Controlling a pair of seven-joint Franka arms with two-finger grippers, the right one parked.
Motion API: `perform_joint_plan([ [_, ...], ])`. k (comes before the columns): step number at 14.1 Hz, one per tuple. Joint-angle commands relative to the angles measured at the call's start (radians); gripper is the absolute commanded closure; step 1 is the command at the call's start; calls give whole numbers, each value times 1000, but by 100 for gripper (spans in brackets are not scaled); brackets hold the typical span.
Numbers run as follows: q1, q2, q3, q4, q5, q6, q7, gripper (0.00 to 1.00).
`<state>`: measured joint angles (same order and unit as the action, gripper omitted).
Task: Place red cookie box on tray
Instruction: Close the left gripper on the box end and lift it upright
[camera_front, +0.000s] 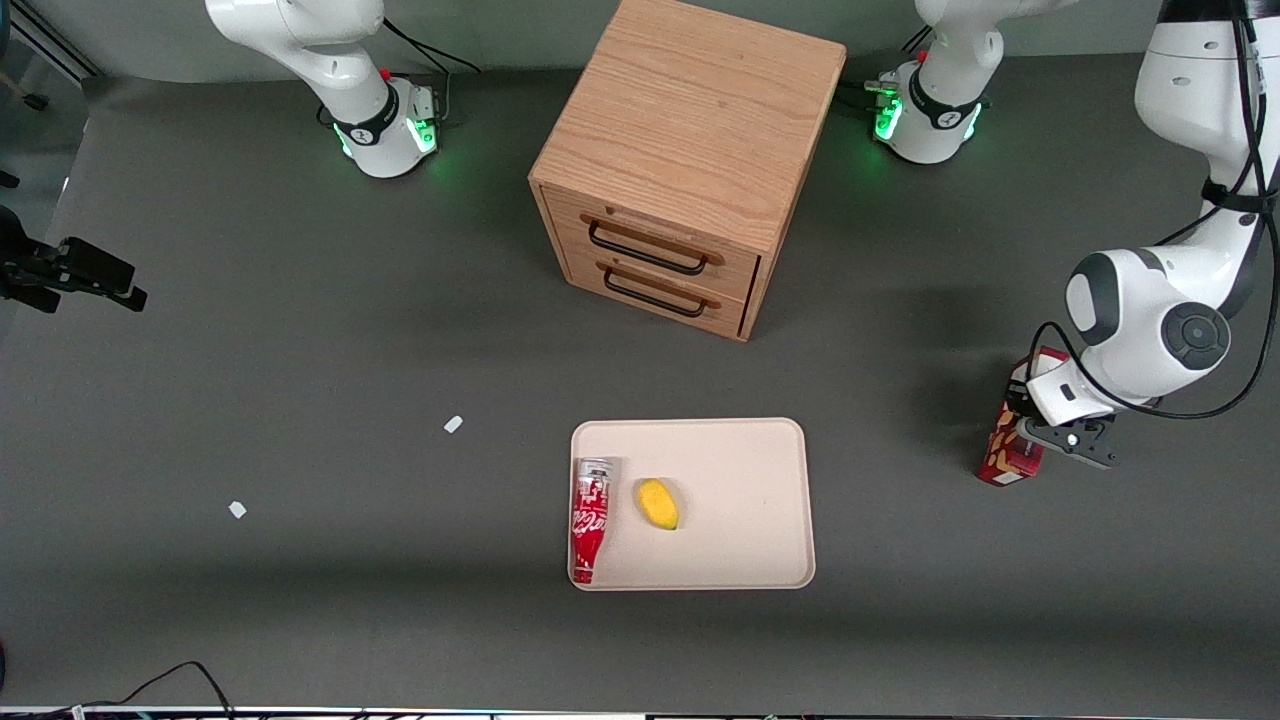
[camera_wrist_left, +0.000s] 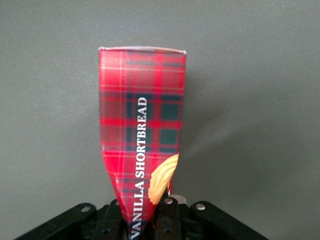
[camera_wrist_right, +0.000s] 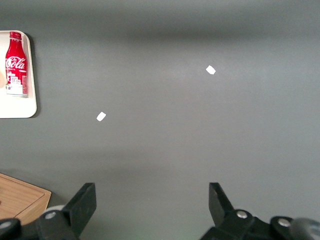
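The red cookie box (camera_front: 1010, 452), tilted near the tabletop (camera_front: 300, 400) toward the working arm's end, is clamped in the end effector (camera_front: 1045, 440). Lift it clear, carry it level, and lower it onto the tray's (camera_front: 750, 480) bare part, beside the yellow fruit (camera_front: 658, 503) and soda bottle (camera_front: 590, 518).

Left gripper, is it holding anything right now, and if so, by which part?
Yes. The left gripper is shut on the red cookie box, pinching it around the middle so the box pinches in there. The box is off the tray, toward the working arm's end.
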<state>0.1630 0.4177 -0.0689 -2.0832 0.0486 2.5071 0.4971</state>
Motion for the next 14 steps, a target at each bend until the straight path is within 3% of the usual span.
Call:
perform_joint_plan([
  [1, -8, -2, 6, 12, -18, -11, 18, 100],
  [3, -7, -8, 4, 21, -19, -25, 18, 100],
  [9, -11, -57, -2, 213, -44, -309, 5, 100],
  [14, -62, -71, -29, 441, -42, -580, -174, 100],
])
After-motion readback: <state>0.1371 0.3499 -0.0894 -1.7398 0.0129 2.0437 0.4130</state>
